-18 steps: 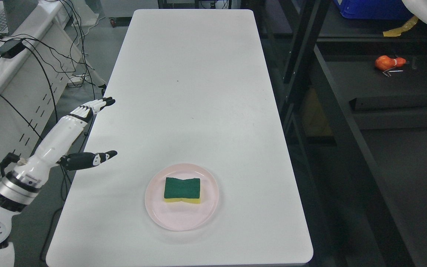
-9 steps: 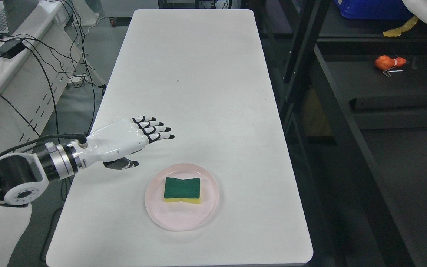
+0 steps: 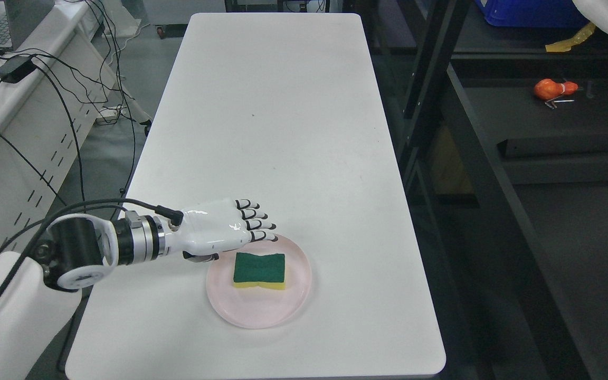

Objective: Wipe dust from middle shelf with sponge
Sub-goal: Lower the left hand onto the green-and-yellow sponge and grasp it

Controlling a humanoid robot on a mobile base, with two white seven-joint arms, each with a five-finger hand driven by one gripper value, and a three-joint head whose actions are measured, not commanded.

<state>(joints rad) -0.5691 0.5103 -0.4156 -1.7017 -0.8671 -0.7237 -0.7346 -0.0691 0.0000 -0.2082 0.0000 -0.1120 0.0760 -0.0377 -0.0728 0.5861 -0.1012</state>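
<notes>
A sponge, green on top with a yellow underside, lies flat on a pale pink plate near the front of a long white table. My left hand hovers palm down at the plate's upper-left rim, just left of and behind the sponge. Its fingers are extended and hold nothing, and the thumb is tucked underneath. The dark shelving unit stands to the table's right. My right arm does not show.
An orange object and a small metal piece lie on the dark shelf at the right. A blue bin sits higher up. To the left stand a desk with a laptop, a power brick and trailing cables.
My left hand has swung from off the table's left edge, turned palm down, and travelled right and toward the plate until it reaches the plate's rim. The sponge and plate have not moved.
</notes>
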